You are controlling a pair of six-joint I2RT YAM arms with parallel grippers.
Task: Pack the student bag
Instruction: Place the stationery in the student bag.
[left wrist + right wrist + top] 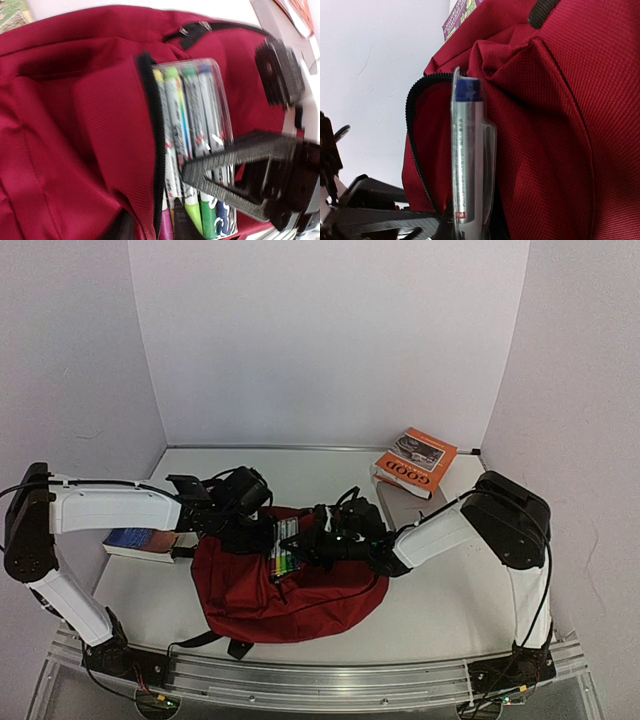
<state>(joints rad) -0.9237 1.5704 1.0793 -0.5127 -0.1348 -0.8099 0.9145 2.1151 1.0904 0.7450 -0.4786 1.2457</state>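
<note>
Student bag [300,600]: lies flat on the table [450,590] just ahead of the arm bases, pocket side up. The fabric is soft, so a push along its surface may slide or bunch it instead of feeding anything in.
Zip edge [156,150]: forms the lip of the open pocket and stands against the side of the marker pack [195,115]. The stiff clear casing could snag on the teeth and jam.
Marker pack: partly inside the pocket with the capped ends sticking out. If the pocket mouth goes slack, the pack may ride back out or twist across the opening.
Left fingers [235,175]: one lies across the lower part of the pack, tip near the zip. I cannot tell how far apart they are or whether they hold anything. A loose hold would let the flap drop onto the pack.
Right fingers [322,540]: closed down narrow, seemingly on the thin end of the pack (the contact itself is out of frame). A small pinch on slick plastic could slip under a push.
Both sets of fingers: very near each other over the pocket, so a knock is possible.
Blue book [135,540]: on the table under the left arm, unpacked. A low arm sweep might drag it.
Orange book [415,460]: at the far right, well apart from the bag.
</note>
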